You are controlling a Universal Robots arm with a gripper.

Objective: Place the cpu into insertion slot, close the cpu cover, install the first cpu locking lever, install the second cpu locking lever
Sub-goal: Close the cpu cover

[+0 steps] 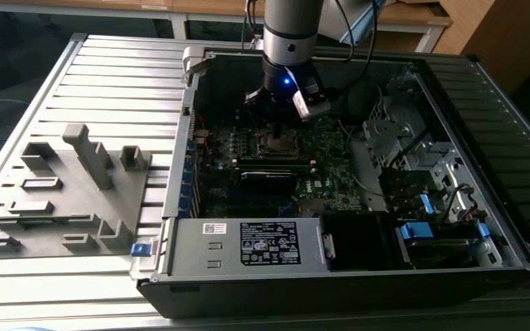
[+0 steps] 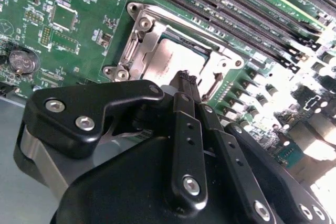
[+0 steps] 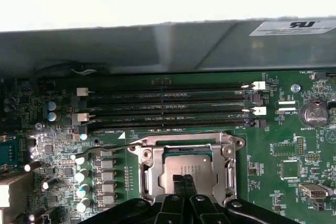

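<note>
Fingers [image 2: 185, 79] pressed together over the cpu [image 2: 178, 56], computer case [image 1: 339, 293] on slatted table [image 1: 108, 86].

Colours obs.: cpu [image 3: 190, 172] was dull silver-grey, cpu cover [image 3: 149, 174] brighter silver, motherboard [image 3: 283, 148] green w/ black memory slots [image 3: 168, 106] tipped white, gripper [image 2: 187, 77] matte black, power supply box [image 1: 191, 259] grey w/ black-on-white label [image 1: 270, 243], clips [image 1: 415, 229] blue, tray [image 1: 63, 201] plain grey, table [image 1: 108, 76] ribbed pale grey.
</note>
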